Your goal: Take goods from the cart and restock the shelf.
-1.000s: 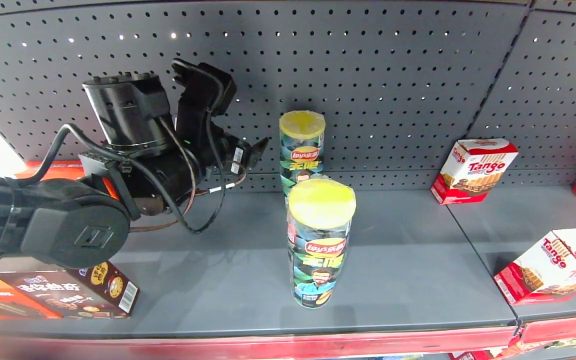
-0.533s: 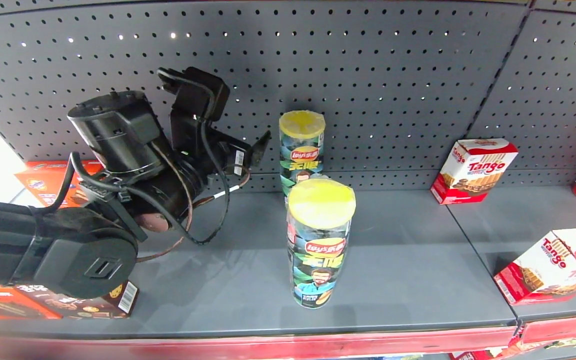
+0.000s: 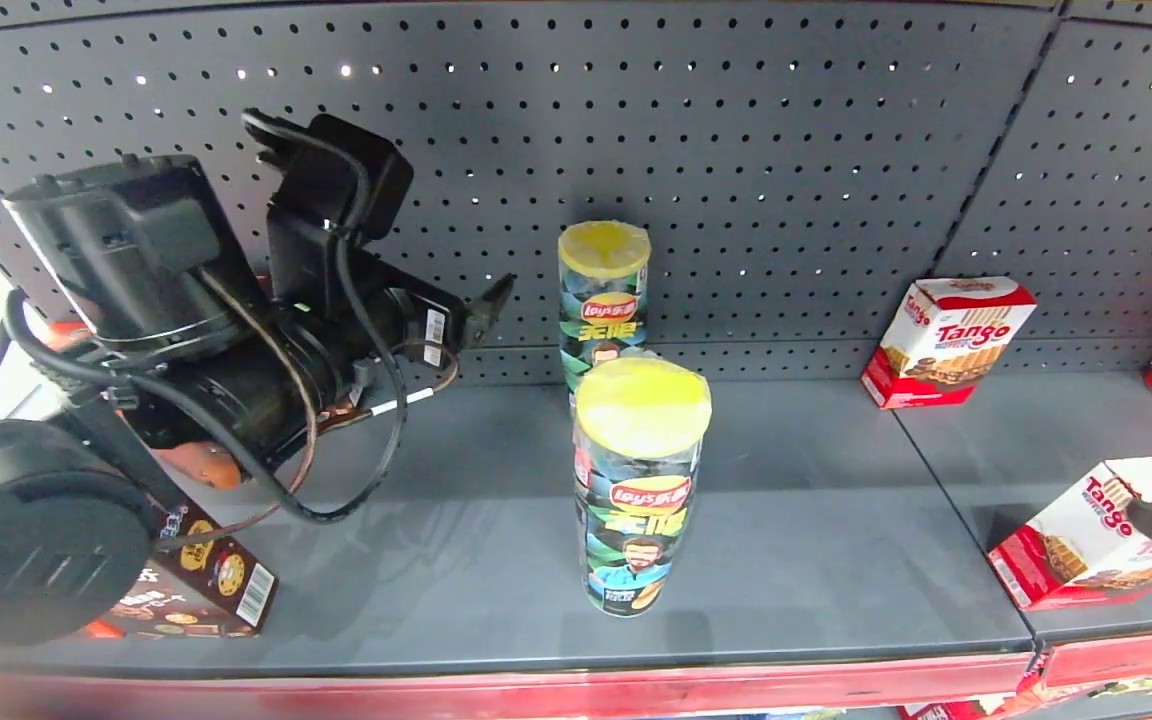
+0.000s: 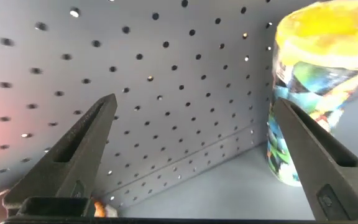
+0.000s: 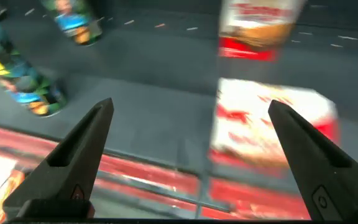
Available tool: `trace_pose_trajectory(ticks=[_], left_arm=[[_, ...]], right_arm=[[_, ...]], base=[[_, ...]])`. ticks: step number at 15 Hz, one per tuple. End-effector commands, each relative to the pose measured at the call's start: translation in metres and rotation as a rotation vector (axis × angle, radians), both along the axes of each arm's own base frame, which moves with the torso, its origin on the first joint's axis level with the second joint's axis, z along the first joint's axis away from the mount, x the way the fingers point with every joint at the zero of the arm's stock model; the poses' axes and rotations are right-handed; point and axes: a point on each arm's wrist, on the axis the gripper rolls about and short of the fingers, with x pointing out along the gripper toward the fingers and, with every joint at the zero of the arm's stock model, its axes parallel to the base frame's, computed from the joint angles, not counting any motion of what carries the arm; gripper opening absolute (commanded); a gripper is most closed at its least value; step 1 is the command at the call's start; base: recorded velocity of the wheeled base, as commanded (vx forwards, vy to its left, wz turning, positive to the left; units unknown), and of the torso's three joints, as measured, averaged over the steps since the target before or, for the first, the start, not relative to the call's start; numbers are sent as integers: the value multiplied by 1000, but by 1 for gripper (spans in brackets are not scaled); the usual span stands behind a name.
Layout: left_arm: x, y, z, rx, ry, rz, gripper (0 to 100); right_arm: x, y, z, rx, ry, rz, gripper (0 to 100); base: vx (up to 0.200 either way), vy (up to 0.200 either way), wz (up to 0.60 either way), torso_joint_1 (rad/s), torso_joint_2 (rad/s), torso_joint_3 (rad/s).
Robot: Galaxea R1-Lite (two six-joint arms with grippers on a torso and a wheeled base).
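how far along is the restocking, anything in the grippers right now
Done: two chip cans stand upright on the shelf, the front can directly ahead of the rear can. In hand: nothing; the left gripper is open beside the rear can, the right gripper open by the nearer wafer box. Left: bare shelf flanks the cans, so likely more goods to fetch.

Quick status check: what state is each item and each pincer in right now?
Left pincer: open, empty.
Right pincer: open, empty.
Front can: upright, lid on.
Rear can: upright, lid on.
Back wafer box: standing, closed.
Front wafer box: standing, closed.
Brown box: lying flat, closed.
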Motion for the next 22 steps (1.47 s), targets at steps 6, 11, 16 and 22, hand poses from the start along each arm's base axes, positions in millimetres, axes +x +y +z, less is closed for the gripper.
trace_pose_trajectory(ticks=[6, 11, 16, 22], left_arm=[[-23, 13, -4, -33, 27, -1, 100], [-20, 16, -3, -71, 28, 8, 100], [-15, 22, -3, -81, 25, 30, 100], [-15, 21, -4, -80, 26, 30, 100]], right_arm=[[80, 83, -24, -119, 101, 72, 100], [94, 116, -35, -159, 132, 129, 100], [103, 136, -37, -173, 142, 164, 100], [112, 160, -39, -185, 144, 203, 100]], base=[[0, 0, 0, 0, 0, 0], [0, 0, 0, 0, 0, 0], [0, 0, 0, 0, 0, 0], [0, 0, 0, 0, 0, 0]])
